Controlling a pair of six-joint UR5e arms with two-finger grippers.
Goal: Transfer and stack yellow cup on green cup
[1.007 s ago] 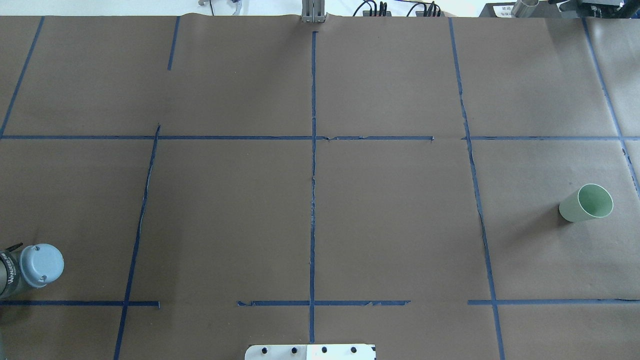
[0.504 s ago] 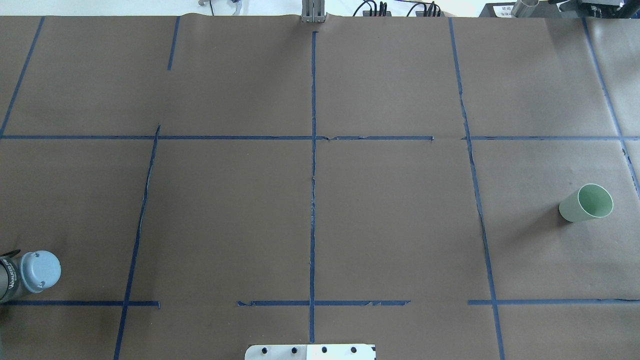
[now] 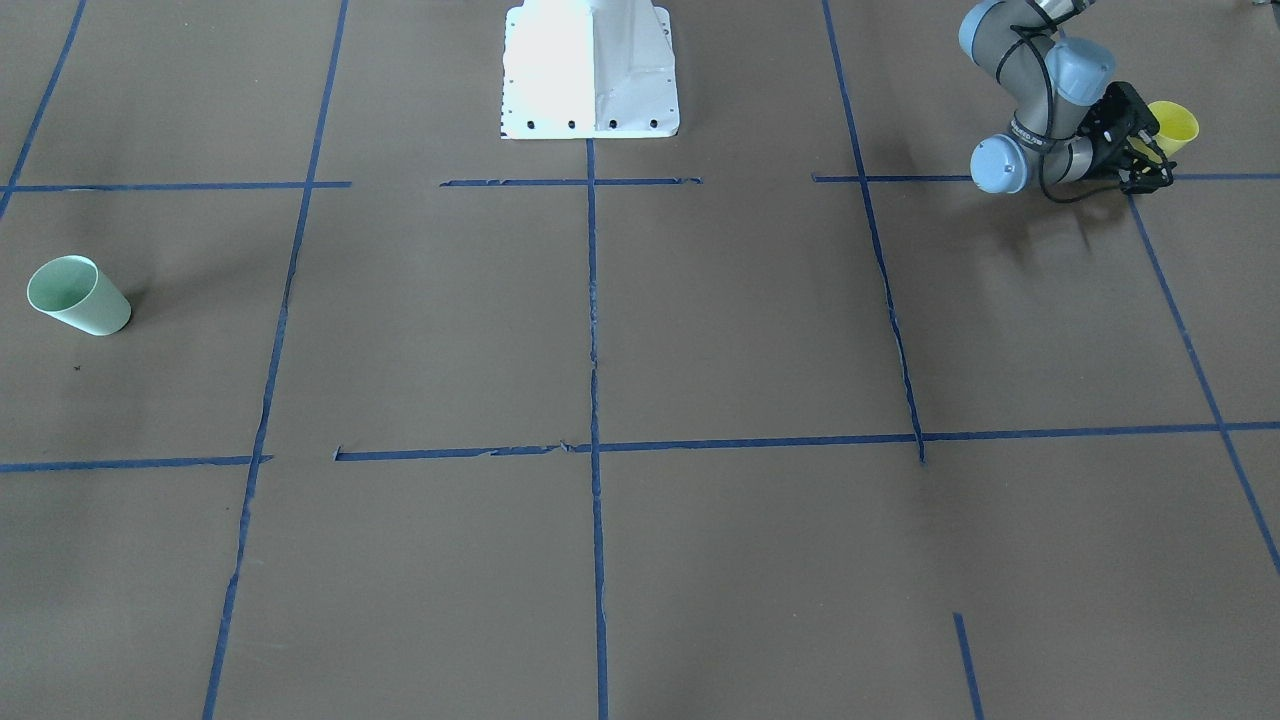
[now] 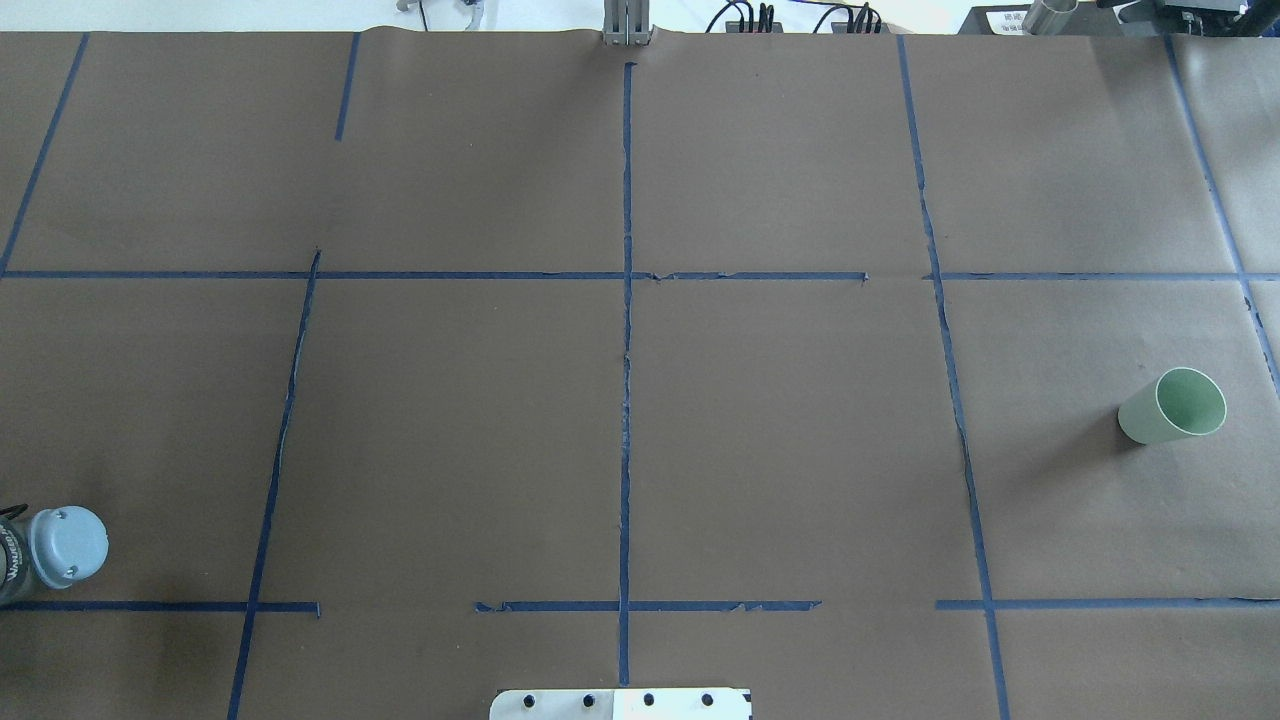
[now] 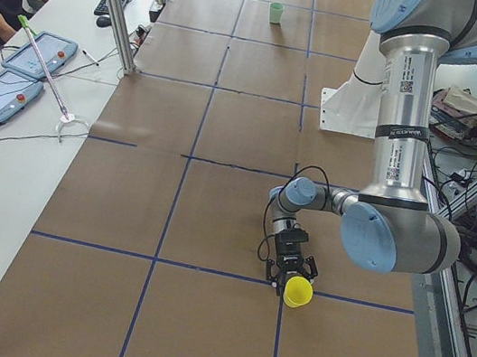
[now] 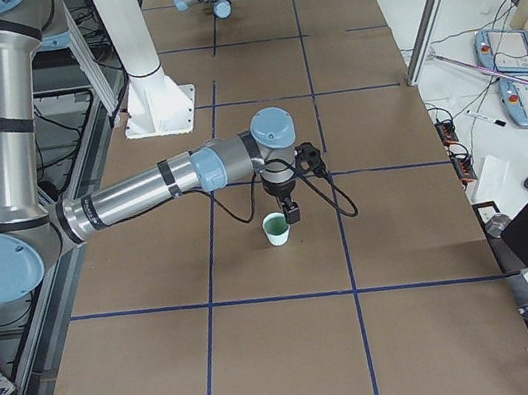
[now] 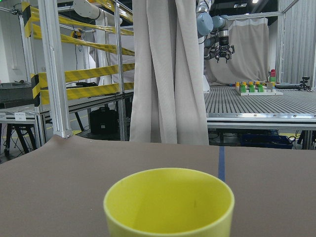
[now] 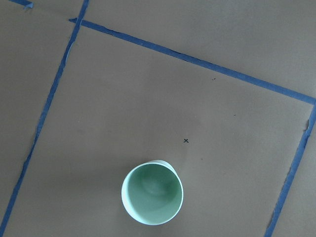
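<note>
The yellow cup (image 3: 1176, 125) stands upright near the table end on my left side, and shows in the exterior left view (image 5: 297, 292). It fills the lower middle of the left wrist view (image 7: 169, 207). My left gripper (image 3: 1152, 160) lies low and level right at the cup, jaws apart, nothing held. The green cup (image 4: 1175, 405) stands upright and alone at the opposite end (image 3: 75, 296). The right wrist view looks down on the green cup (image 8: 152, 192). My right gripper (image 6: 292, 211) shows in the exterior right view, close by the green cup (image 6: 276, 228). Its jaws are apart, nothing held.
The white robot base (image 3: 590, 70) sits at the table's near middle edge. Blue tape lines grid the brown table cover. A side bench with tablets (image 5: 18, 73) and a seated operator runs along the far side. A metal post (image 5: 112, 2) stands at the table's edge.
In the overhead view my left arm's grey joint cap has slid left and down toward the view's edge. The green cup has not moved.
</note>
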